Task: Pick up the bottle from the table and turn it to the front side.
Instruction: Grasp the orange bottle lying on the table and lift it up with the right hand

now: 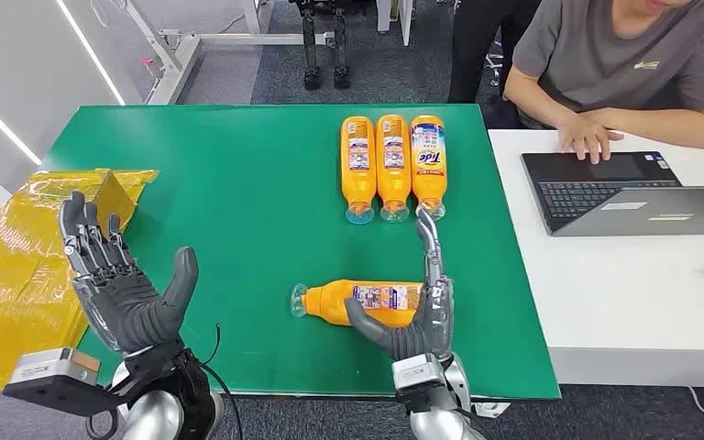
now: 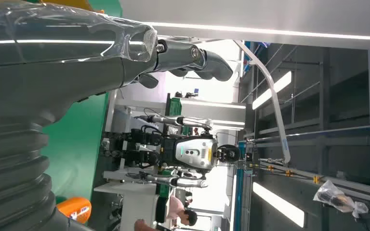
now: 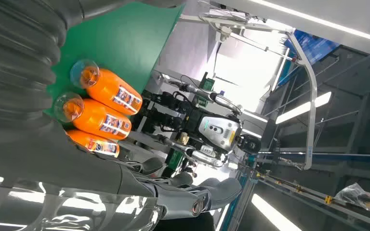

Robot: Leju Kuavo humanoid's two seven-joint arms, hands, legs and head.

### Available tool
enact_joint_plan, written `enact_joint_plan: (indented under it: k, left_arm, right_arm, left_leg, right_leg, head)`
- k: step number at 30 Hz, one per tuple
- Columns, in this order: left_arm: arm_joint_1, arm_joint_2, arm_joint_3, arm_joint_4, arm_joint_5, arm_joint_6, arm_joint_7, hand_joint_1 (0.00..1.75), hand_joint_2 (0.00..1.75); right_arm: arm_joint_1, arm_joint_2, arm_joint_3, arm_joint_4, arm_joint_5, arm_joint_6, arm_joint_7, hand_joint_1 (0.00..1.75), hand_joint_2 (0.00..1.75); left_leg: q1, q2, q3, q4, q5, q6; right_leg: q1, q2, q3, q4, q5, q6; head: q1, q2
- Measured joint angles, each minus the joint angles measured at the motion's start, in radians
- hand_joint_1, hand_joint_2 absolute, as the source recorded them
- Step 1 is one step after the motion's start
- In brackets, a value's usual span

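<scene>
I am seeing the bottle (image 1: pixel 367 302) lying on its side on the green table (image 1: pixel 238 211), cap toward my left, with my right hand (image 1: pixel 417 316) hovering open above its base end, thumb in the air above the bottle and one finger pointing away toward the row of three bottles (image 1: pixel 391 165) (all lying flat, side by side). My left hand (image 1: pixel 119 275) is hovering with fingers spread, holding nothing, beside the yellow packaging (image 1: pixel 18 266).

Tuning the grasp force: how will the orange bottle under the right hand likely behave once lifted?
The orange bottle lies on its side, round-bodied, so it may roll if nudged. It looks full, probably hefty. Its glossy plastic may slip in the right hand.
</scene>
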Motion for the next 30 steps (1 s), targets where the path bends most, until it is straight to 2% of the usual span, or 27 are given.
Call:
enact_joint_plan:
  k: [7, 15, 26, 30]
  left_arm:
    - [-0.014, 0.006, -0.018, 0.015, 0.010, 0.000, 0.000, 0.00, 1.75]
    - [-0.034, 0.015, -0.055, 0.040, 0.027, 0.000, 0.000, 0.00, 1.75]
    - [-0.082, 0.017, -0.071, 0.069, 0.051, -0.003, 0.000, 0.00, 1.75]
    - [-0.097, 0.017, -0.072, 0.082, 0.056, -0.015, 0.000, 0.00, 1.75]
  right_arm:
    - [0.024, 0.000, -0.012, -0.020, 0.059, -0.016, 0.024, 0.00, 1.75]
    - [0.059, -0.010, -0.046, -0.071, 0.182, -0.007, 0.101, 0.00, 1.75]
    - [0.062, -0.026, -0.082, -0.076, 0.226, 0.031, 0.150, 0.00, 1.75]
    - [0.052, -0.032, -0.089, -0.068, 0.328, 0.092, 0.241, 0.00, 1.75]
  left_leg:
    - [0.000, 0.000, 0.000, 0.000, 0.000, 0.000]
    - [0.000, 0.000, 0.000, 0.000, 0.000, 0.000]
    - [0.000, 0.000, 0.000, 0.000, 0.000, 0.000]
    - [0.000, 0.000, 0.000, 0.000, 0.000, 0.000]
  right_leg:
    - [0.000, 0.000, 0.000, 0.000, 0.000, 0.000]
    - [0.000, 0.000, 0.000, 0.000, 0.000, 0.000]
    - [0.000, 0.000, 0.000, 0.000, 0.000, 0.000]
    - [0.000, 0.000, 0.000, 0.000, 0.000, 0.000]
  head:
    - [0.000, 0.000]
    - [0.000, 0.000]
    - [0.000, 0.000]
    - [0.000, 0.000]
